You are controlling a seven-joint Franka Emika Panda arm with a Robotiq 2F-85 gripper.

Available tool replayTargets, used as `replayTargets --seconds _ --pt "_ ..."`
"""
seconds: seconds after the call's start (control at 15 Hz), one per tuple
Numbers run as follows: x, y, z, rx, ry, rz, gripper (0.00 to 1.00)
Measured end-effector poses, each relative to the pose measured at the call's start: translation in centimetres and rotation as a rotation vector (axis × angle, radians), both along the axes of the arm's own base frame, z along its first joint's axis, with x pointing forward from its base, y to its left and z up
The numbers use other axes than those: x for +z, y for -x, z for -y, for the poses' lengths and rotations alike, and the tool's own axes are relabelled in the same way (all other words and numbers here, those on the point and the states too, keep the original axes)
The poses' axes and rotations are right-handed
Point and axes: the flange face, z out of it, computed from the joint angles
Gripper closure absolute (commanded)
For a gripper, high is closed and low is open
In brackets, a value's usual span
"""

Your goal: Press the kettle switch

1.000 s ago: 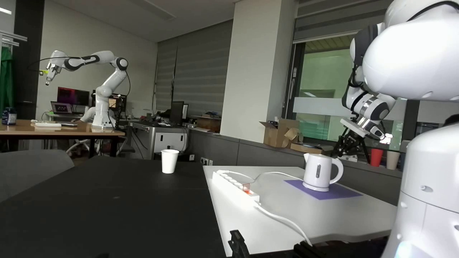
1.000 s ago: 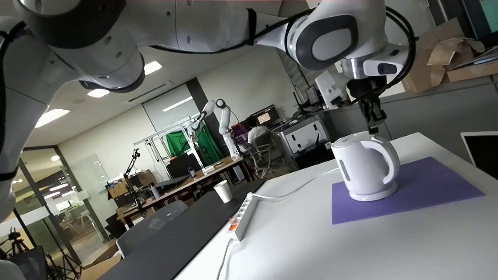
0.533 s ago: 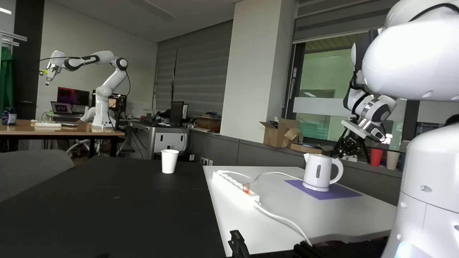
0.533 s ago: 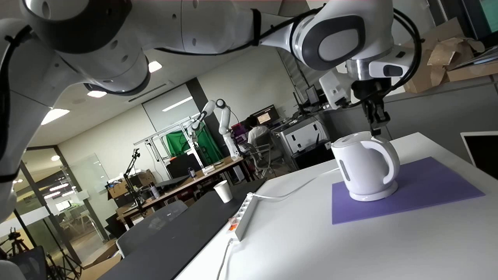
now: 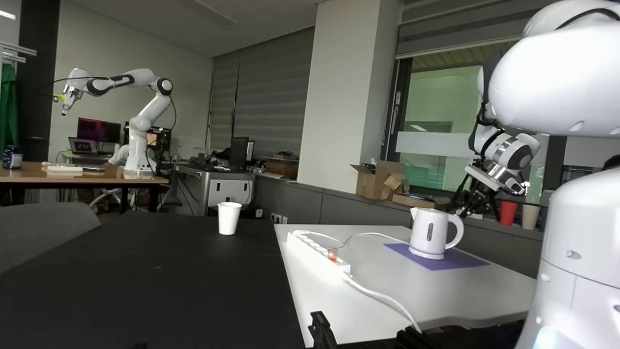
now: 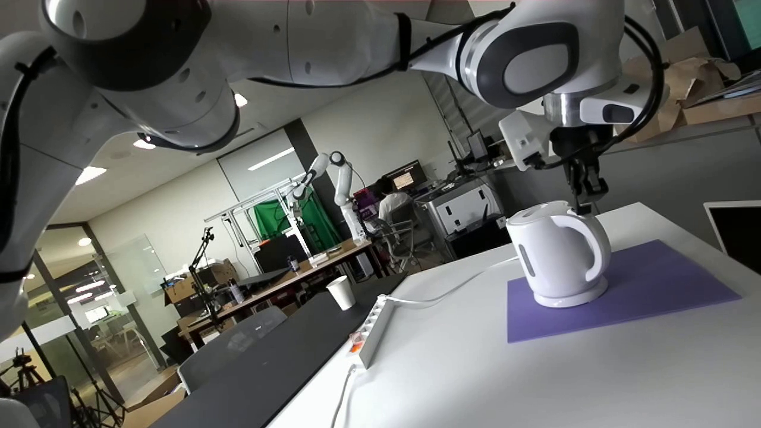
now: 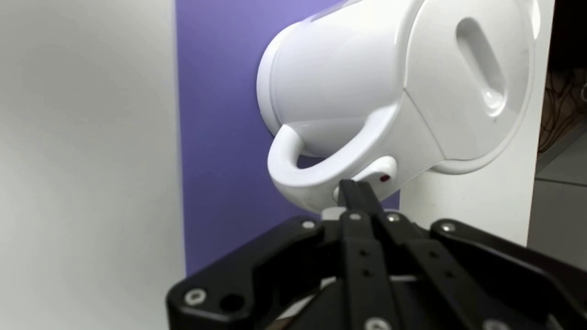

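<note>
A white, rounded plastic kettle (image 6: 553,261) with a loop handle (image 7: 332,169) stands upright on a flat, rectangular purple sheet (image 6: 660,291) laid on a white-topped desk (image 6: 469,368). In both exterior views the kettle is near the desk's far right corner, well apart from the left edge, which meets a matte black tabletop (image 5: 145,281).

At the upper end of the handle hangs the black two-finger gripper (image 7: 356,184), carried by a white robot arm (image 6: 333,41) with grey joint covers. Its fingers (image 7: 352,204) are clenched together side by side and point down at the kettle. In the wrist view their tips cover part of a small white lever switch (image 7: 382,170) with a dark red dot, set where handle and body join; whether they touch it cannot be told.

A long white power strip (image 5: 315,254) with a red-orange switch lies just inside the desk's left edge. From its far end a thin white cable (image 5: 372,233) leads across to the kettle. A white tapered cup (image 5: 228,219) stands upright on the black tabletop, near the desk's far left corner.
</note>
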Motion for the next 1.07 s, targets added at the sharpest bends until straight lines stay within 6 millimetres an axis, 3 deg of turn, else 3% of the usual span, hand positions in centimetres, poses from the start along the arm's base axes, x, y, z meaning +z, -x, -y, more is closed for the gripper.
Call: replayTargets --seconds 0.47,1.07 --pt "0.0 -0.5 0.2 0.015 -0.014 0.011 1.00" --pt "1.5 -1.3 -1.3 0.224 -0.025 -0.117 1.00"
